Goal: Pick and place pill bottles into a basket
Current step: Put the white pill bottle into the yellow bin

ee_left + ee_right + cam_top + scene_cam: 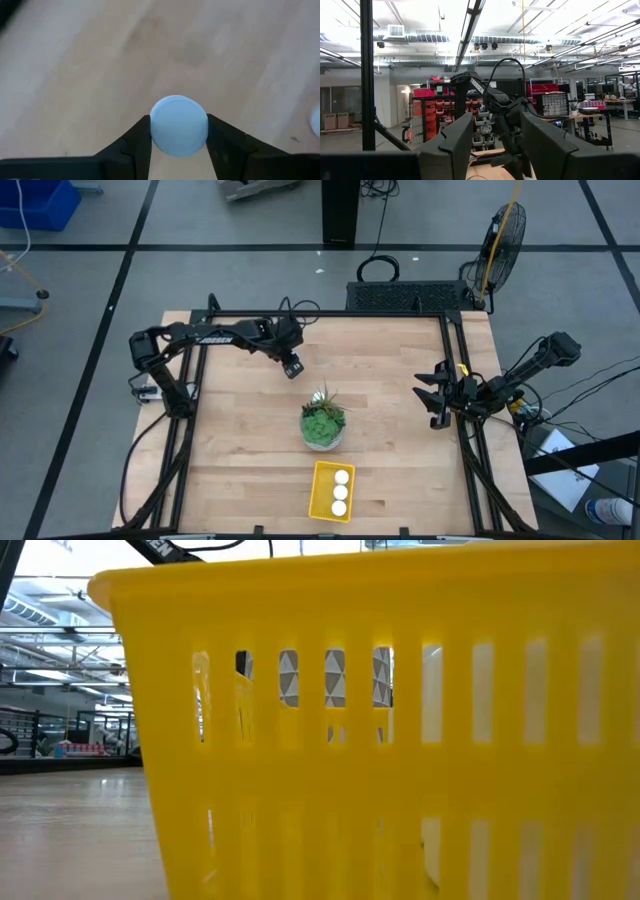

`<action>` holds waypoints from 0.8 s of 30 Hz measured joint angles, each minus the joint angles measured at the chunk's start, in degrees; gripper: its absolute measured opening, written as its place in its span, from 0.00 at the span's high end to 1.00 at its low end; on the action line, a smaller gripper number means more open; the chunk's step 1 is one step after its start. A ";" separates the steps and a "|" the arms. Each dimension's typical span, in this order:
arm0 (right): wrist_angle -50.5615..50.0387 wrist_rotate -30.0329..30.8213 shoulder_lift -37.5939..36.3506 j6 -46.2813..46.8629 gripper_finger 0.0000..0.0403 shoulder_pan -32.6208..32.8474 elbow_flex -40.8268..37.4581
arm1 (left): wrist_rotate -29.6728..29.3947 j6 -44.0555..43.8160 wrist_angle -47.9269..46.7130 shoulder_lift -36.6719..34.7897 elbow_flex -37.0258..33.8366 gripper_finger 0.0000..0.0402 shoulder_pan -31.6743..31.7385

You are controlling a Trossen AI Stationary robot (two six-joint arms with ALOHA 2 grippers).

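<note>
1. Left gripper [178, 131] sits over the far-left part of the table [400, 440], jaws closed on the cap of a pill bottle [178, 126]; the left wrist view shows a finger pressed to each side of the white cap.
2. Right gripper [437, 395] waits at the right table edge, clear of the work, fingers part open and holding nothing visible.
3. Progress: three bottles [340, 492] already lie in the basket [321, 476], in a row along its length. The gripped bottle appears to be the fourth, with another still by the plant, so the task looks roughly three-fifths done.
4. Remaining, as judged: lift, carry past the potted plant [323, 421], release into the basket, then the same for the other bottle.
5. Basket stands at the near table edge, just beyond the plant. Low view shows only its slotted yellow wall, white shapes behind the slots.
</note>
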 joint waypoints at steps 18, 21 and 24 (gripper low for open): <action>-1.48 0.03 -0.02 0.00 0.60 -0.01 -0.02 | -4.79 -8.30 -19.62 -15.96 12.73 0.60 -16.16; -1.76 0.05 -0.01 0.00 0.60 0.01 -0.01 | -6.10 -9.95 -22.48 -16.12 18.86 0.60 -21.02; -2.03 0.01 0.00 0.00 0.60 -0.01 -0.02 | -7.59 -11.36 -23.83 -16.10 24.72 0.60 -26.16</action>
